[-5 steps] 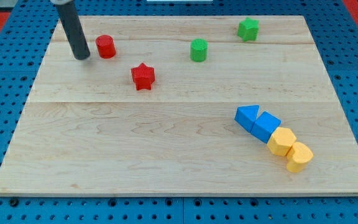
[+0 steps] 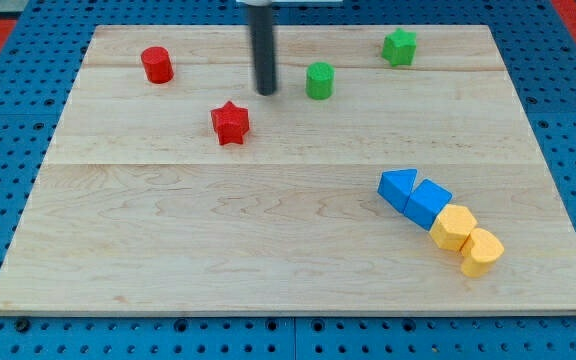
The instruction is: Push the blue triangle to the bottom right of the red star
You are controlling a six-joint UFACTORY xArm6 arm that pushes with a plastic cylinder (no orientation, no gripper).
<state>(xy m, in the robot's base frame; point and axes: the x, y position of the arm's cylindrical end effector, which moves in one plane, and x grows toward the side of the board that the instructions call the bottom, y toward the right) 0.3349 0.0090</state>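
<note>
My tip [image 2: 266, 92], a bare rod with no claw to open or hold anything, sits between red star [image 2: 230, 122] and green cylinder [image 2: 319, 80], while blue triangle [image 2: 399, 187] lies at star's four o'clock, untouched against blue cube [image 2: 428, 202].

I have only one camera view here, so no second view shares anything with it. The camera stands in front of the wooden board [image 2: 168, 250], above its near long edge, and it looks down and forward at a slant. The far edge of the board appears shorter than the near edge, so the side edges lean inward toward the view's top. All four corners of the board are visible, and a narrow band of the blue perforated table [image 2: 8, 150] surrounds it. The rod enters from the view's top edge, cut off there.
</note>
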